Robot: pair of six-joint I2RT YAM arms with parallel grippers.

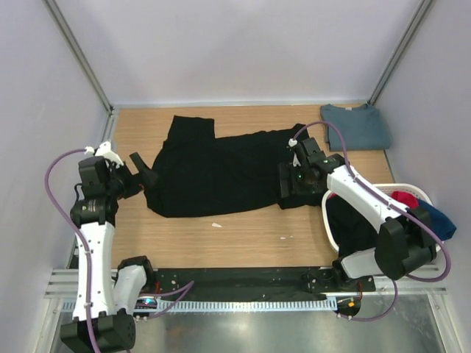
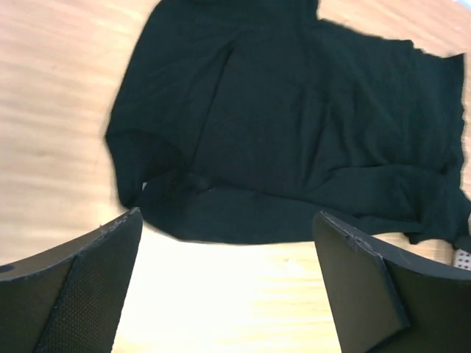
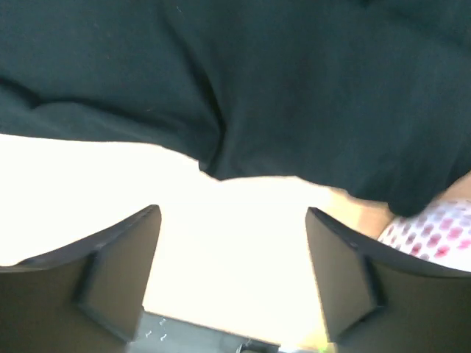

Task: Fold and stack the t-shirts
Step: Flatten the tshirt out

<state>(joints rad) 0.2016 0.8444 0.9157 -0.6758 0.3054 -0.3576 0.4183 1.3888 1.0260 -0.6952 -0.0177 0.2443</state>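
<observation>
Centre frame, the spread t-shirt (image 1: pixel 221 173) is plain black; upper right, the folded t-shirt (image 1: pixel 355 126) is slate-blue; the tabletop (image 1: pixel 243 235) is light wood-grain.

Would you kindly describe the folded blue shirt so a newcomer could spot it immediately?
Look to the far right corner of the wooden table. The slate-blue t-shirt lies there. It alone is folded into a neat rectangle, unlike the spread black t-shirt and the clothes bundled in the white basket.

Spread t-shirt (image 1: pixel 221 173) on table (image 1: pixel 250 235), centre; folded t-shirt (image 1: pixel 355 126) far right corner; basket (image 1: pixel 413 188) near right, shirts (image 1: pixel 436 218) inside.
</observation>
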